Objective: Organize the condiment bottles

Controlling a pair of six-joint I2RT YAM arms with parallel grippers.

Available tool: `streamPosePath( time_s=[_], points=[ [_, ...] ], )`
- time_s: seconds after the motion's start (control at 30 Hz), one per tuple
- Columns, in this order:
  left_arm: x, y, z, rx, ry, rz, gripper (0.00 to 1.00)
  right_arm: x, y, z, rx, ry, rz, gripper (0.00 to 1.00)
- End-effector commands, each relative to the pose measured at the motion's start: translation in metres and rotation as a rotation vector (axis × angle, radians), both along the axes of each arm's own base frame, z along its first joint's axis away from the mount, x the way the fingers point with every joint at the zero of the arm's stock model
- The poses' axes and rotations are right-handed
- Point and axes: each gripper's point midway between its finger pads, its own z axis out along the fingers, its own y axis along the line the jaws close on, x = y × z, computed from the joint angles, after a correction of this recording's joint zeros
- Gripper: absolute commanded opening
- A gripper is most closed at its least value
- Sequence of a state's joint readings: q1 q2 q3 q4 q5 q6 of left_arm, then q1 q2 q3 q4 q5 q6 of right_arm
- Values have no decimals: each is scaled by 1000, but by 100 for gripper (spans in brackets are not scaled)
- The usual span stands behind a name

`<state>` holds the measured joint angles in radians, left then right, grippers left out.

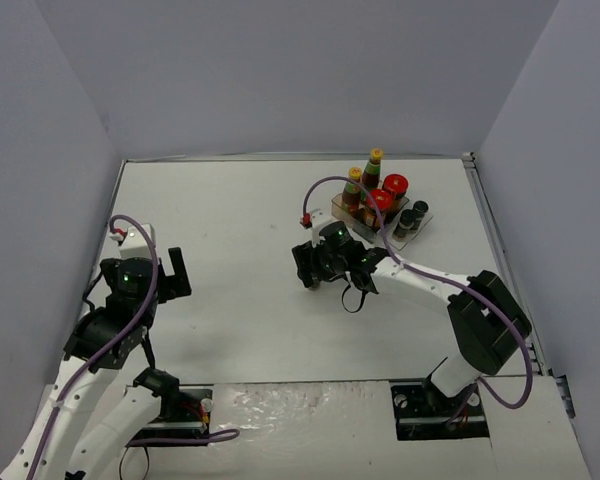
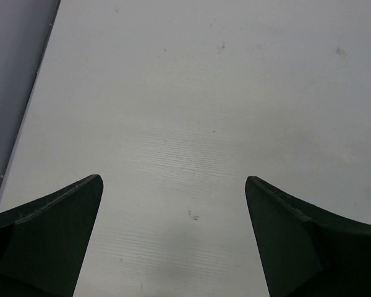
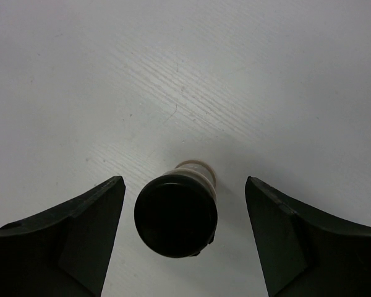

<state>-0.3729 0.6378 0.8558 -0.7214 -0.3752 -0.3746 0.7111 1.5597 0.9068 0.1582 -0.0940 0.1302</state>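
Observation:
A tiny shaker [image 3: 176,215] with a black cap stands upright on the white table. It is between the open fingers of my right gripper [image 3: 184,179], and neither finger touches it. In the top view the right gripper [image 1: 310,268] hides it. Two tall yellow-capped bottles [image 1: 374,170], two red-lidded jars [image 1: 395,185] and two dark shakers [image 1: 413,214] stand in the clear tray [image 1: 423,226] at the back right. My left gripper [image 1: 175,272] is open and empty over bare table [image 2: 173,179].
The right arm's purple cable [image 1: 325,185] loops just left of the tray. Grey walls close in the table on the left, back and right. The tray sits close to the table's right edge.

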Motion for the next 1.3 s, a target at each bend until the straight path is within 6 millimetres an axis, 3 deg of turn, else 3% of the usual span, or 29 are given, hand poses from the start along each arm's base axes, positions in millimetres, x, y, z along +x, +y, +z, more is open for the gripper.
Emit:
streamPosePath(
  time_s=[0.0, 0.07, 0.1, 0.23, 0.3, 0.43, 0.53, 0.63, 0.8, 0.97, 1.27],
  points=[
    [8, 9, 13, 45, -21, 43, 97, 19, 25, 31, 85, -90, -5, 66],
    [9, 10, 13, 51, -17, 45, 97, 18, 23, 29, 78, -88, -18, 50],
    [9, 9, 13, 52, -15, 43, 97, 18, 22, 30, 78, -91, -23, 50],
    [9, 9, 14, 51, -22, 39, 97, 14, 8, 40, 79, -111, -72, 12],
    [9, 8, 14, 47, -24, 35, 97, 12, 0, 48, 79, -121, -98, 2],
    [10, 8, 15, 45, -28, 32, 97, 23, -37, 88, 81, -202, -251, 0],
    [11, 8, 14, 45, -23, 29, 97, 43, -81, 117, 89, -245, -400, 0],
    [12, 9, 12, 44, -16, 32, 97, 62, -130, 126, 79, -254, -545, 0],
    [12, 9, 13, 37, -20, 33, 97, 84, -180, 127, 72, -255, -698, 0],
    [13, 9, 13, 37, -17, 35, 97, 104, -202, 118, 61, -240, -759, 0],
    [14, 10, 11, 38, -12, 34, 97, 132, -217, 86, 38, -218, -836, 0]
  ],
)
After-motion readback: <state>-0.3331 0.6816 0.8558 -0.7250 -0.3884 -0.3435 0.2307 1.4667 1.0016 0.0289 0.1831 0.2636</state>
